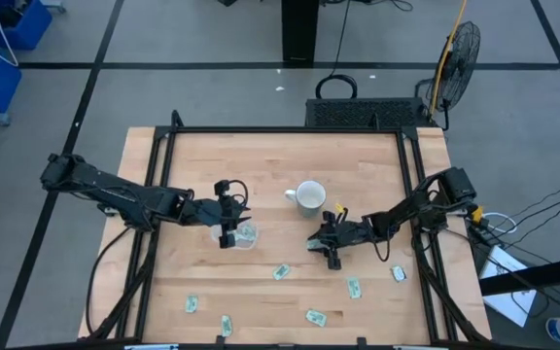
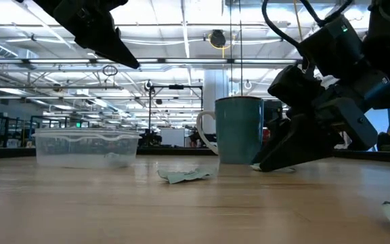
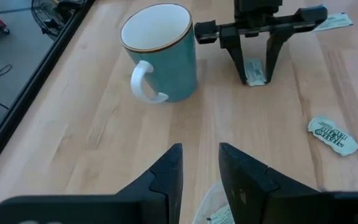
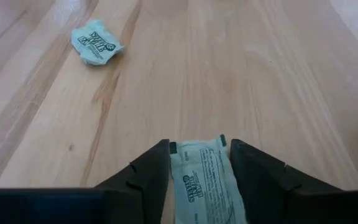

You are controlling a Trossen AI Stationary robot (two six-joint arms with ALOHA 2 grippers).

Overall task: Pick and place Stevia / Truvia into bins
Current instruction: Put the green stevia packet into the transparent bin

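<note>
Right gripper (image 4: pixel 199 163): lowered to the table near the mug (image 1: pixel 309 196), fingers set narrowly either side of one Stevia packet (image 4: pixel 202 174) lying flat between them. Left gripper (image 1: pixel 227 236): above the clear bin (image 1: pixel 241 233), fingers slightly parted, holding nothing. Loose packets (image 1: pixel 281 272) scattered along the table's near side

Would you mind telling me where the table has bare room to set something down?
The far strip of the table behind the mug is bare, as is its left edge, outside the left hand. It is crowded mid-table around the bin, the mug and the right hand, and along the near edge, where loose packets lie.
</note>
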